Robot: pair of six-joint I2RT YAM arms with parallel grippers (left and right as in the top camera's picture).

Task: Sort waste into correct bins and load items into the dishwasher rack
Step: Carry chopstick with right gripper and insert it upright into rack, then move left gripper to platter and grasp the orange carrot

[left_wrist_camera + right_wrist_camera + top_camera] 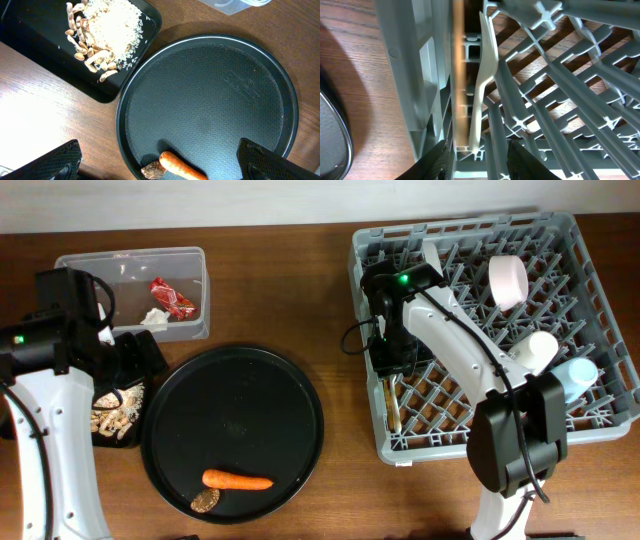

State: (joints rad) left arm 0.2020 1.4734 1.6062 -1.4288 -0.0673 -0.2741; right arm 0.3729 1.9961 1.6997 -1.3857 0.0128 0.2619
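Note:
My left gripper is open and hovers near the left rim of the round tray, beyond the orange carrot and the small brown disc; both also show in the overhead view, the carrot and the disc. The shallow black tray holds beige crumbs and shells. The clear tub holds the red wrapper and the white paper bit. My right gripper is open inside the left side of the grey rack, over the white fork and the wooden stick.
The large round black tray lies between the bins and the rack. In the rack stand a white plate, a pinkish bowl, a white cup and a light blue cup. The rack's pegs crowd around my right fingers.

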